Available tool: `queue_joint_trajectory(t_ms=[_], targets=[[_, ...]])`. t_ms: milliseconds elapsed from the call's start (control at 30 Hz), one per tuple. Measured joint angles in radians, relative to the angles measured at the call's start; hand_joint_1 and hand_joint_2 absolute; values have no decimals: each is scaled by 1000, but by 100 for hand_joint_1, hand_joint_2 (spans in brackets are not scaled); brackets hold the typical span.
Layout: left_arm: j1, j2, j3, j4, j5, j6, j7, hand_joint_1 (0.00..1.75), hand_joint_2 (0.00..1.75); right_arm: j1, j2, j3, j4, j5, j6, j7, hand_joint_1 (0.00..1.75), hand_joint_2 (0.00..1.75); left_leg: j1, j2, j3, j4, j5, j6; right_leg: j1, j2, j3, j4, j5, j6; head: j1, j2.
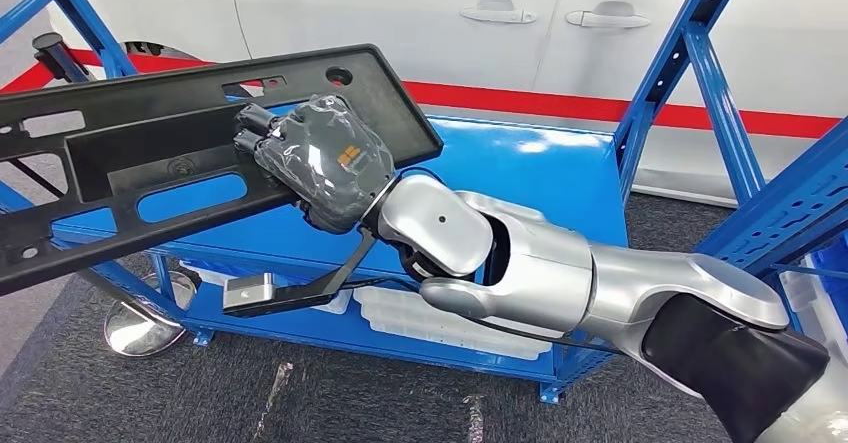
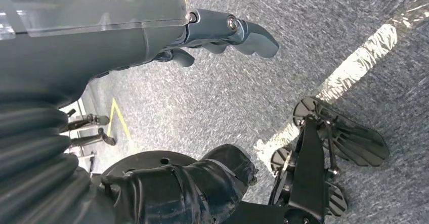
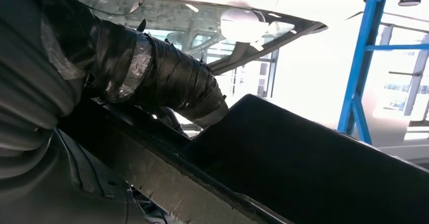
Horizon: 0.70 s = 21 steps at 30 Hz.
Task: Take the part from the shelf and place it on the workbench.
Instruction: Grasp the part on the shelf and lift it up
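A white car (image 1: 420,13) with a red barrier belt stretched in front of it fills the top of the head view, behind blue shelf posts (image 1: 690,73) that rise at the upper left and right. Below it, across the middle of the frame, sits the blue surface (image 1: 540,178), its top bare and glossy. The long black plastic part (image 1: 120,163) crosses the left half of the frame, tilted, its near end lower at the left edge and its far end higher near the centre, held in the air in front of the surface. My right robot hand (image 1: 315,163) grips the part near that higher end, fingers curled over its edge; in the right wrist view my taped thumb (image 3: 167,80) presses on the part's dark rim. My left robot hand (image 2: 222,32) hangs over grey carpet (image 2: 227,102), fingers loosely apart, holding nothing.
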Motion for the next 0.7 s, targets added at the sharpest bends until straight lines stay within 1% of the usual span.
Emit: queue_joint_trajectory(t_ms=[167,300,367,400,433,467,500,533,567,600,633,667,700], targets=[[-1,5,0,0,-2,-1,-1,0,175,19,-6,-4,-3,11,-5,-4,175,175,-2,0,-2,7,-5,7,-2,0,1,0,-1,6,0,0],[-1,11,0,0,-8,0,-2,0,175,26,-8,-4,-3,14,-5,-10,175,175,-5,0,-4,9,-7,16,-5,0,4,-6,1,17,0,0],[-2,13,0,0,-10,1,-5,0,175,28,-8,-6,-4,15,-8,-11,175,175,4,2,13,-16,4,24,-2,0,9,-10,-4,24,1,0],[-2,14,0,0,-10,1,-7,0,175,29,-8,-7,-5,14,-11,-13,175,175,8,3,23,-31,9,28,-1,0,7,3,-15,27,3,0],[-3,14,0,0,-10,-1,-13,0,175,31,-8,-9,-5,10,-18,-16,175,175,13,4,33,-45,14,31,0,0,-9,42,-37,30,5,0],[-3,15,0,0,-8,-3,-20,0,175,35,-9,-10,-6,2,-25,-20,175,175,13,5,37,-49,15,32,-2,0,-33,96,-64,33,6,0],[-4,15,0,0,-7,-7,-28,0,175,41,-10,-12,-6,-7,-33,-26,175,175,14,5,38,-50,15,32,-5,0,-68,164,-90,37,7,0],[-4,15,0,0,-6,-11,-35,0,175,49,-11,-13,-6,-16,-39,-31,175,175,15,4,38,-49,13,32,-9,0,-101,221,-106,42,7,0],[-3,15,0,0,-5,-15,-38,0,175,57,-13,-13,-6,-22,-42,-35,175,175,17,3,39,-47,11,29,-13,-1,-118,243,-102,47,7,0],[-3,15,0,0,-5,-18,-40,0,175,64,-15,-13,-6,-24,-44,-37,175,175,19,2,40,-43,7,26,-17,-1,-120,234,-83,51,7,0],[-3,15,0,0,-5,-19,-39,0,175,67,-16,-13,-6,-24,-44,-38,175,175,23,0,41,-37,1,20,-22,-1,-99,180,-45,56,8,0],[-3,15,0,0,-6,-21,-37,0,175,68,-18,-14,-6,-23,-44,-39,175,175,28,-1,41,-29,-6,13,-25,-1,-70,113,-12,60,7,0],[-3,15,0,0,-7,-23,-36,0,175,68,-19,-16,-6,-22,-43,-39,175,175,30,-2,39,-20,-14,4,-26,0,-44,58,9,62,9,0]])
